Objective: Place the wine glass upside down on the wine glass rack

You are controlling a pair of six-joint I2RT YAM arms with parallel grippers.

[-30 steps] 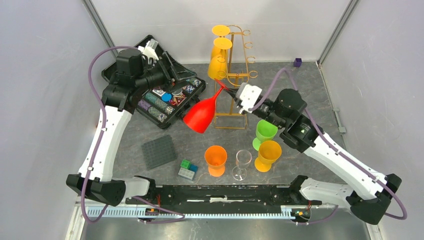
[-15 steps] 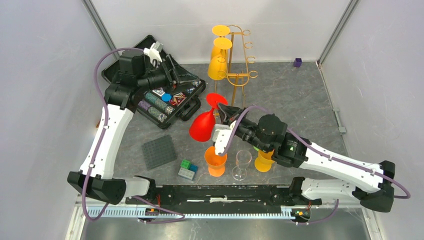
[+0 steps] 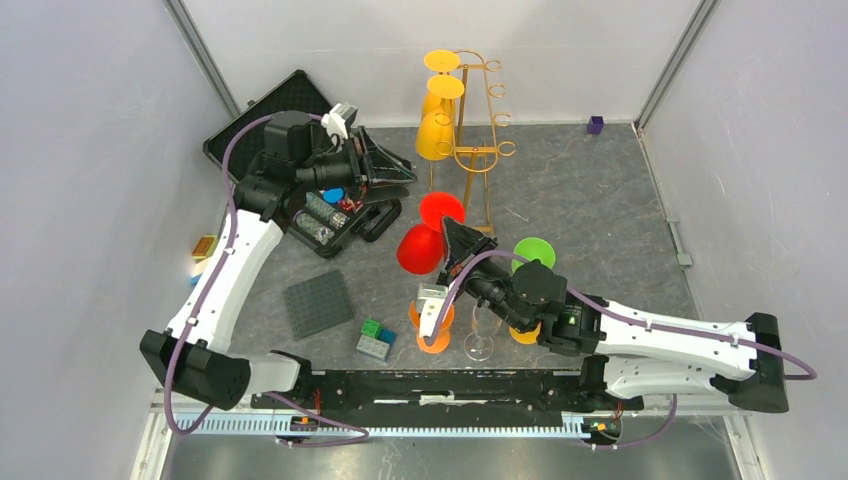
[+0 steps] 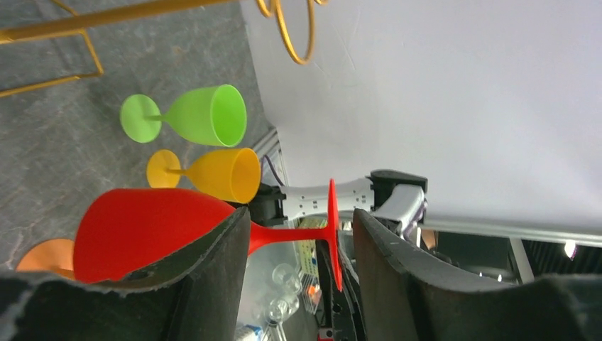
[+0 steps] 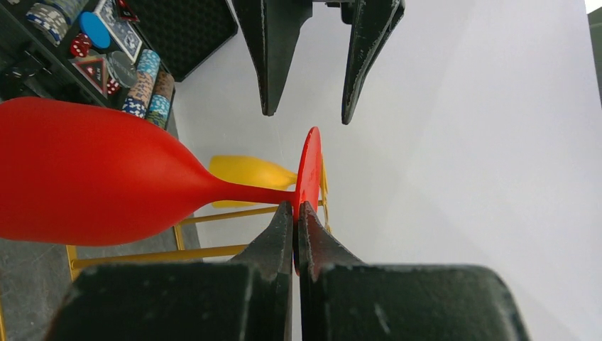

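The red wine glass (image 3: 420,247) hangs in the air over the middle of the table, upside down. My right gripper (image 3: 452,238) is shut on the rim of its round foot (image 5: 309,163), with the bowl (image 5: 78,177) below it. The left gripper (image 3: 405,172) is open and points at the glass from the left, a short way off. In its wrist view the stem (image 4: 291,231) and foot show between the fingers (image 4: 213,284), untouched. The gold wine glass rack (image 3: 478,110) stands at the back with two yellow glasses (image 3: 436,125) hanging upside down on it.
An open black case of poker chips (image 3: 330,205) lies under the left arm. An orange glass (image 3: 432,325), a clear glass (image 3: 483,330) and a green glass (image 3: 533,250) stand near the front under the right arm. A dark studded plate (image 3: 317,303) and small blocks (image 3: 376,338) lie front left.
The right arm has swung the red glass away from the rack toward the front and turned it. The left gripper has moved right toward the glass, and its jaws have narrowed.
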